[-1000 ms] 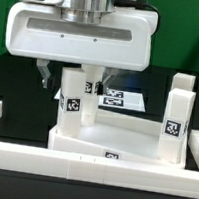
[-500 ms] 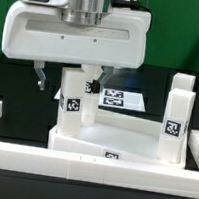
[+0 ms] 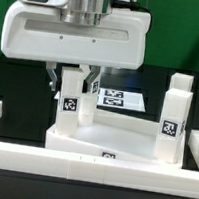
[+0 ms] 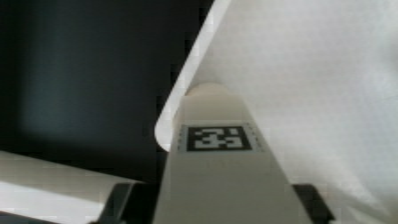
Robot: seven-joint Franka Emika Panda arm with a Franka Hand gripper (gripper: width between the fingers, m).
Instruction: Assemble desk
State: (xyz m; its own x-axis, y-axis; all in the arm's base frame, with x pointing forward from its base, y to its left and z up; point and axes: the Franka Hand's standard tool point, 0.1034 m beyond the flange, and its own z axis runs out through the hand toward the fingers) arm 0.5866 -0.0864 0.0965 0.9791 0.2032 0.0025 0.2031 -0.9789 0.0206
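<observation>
The gripper (image 3: 72, 82) is seen low over the desk parts in the exterior view, its two dark fingers (image 3: 54, 79) drawn in against the sides of an upright white leg (image 3: 71, 102). The upper end of this leg is clasped between the jaws, so the gripper is narrowed onto the leg rather than standing wide. In the wrist view the same leg (image 4: 217, 170) is shown running out from between the fingertips, with a square black-and-white tag (image 4: 219, 138) on its face, and a dark finger (image 4: 121, 203) is visible at each side of it.

Directly beneath the gripper the leg's lower end is set on the tabletop (image 3: 122, 143), a white tray-like part with a raised rim. Whether the leg is seated in a hole or only rests there cannot be told. A small tag (image 3: 109, 155) is carried on the tabletop's near edge, below and to the exterior view's right of the gripper.

A second tagged leg (image 3: 175, 112) is stood upright on the tabletop, well apart from the gripper toward the exterior view's right. Behind the gripper the marker board (image 3: 123, 96) is laid flat on the black table (image 3: 18, 93). In front of the gripper, a long white border rail (image 3: 79, 169) is stretched across the near side.
</observation>
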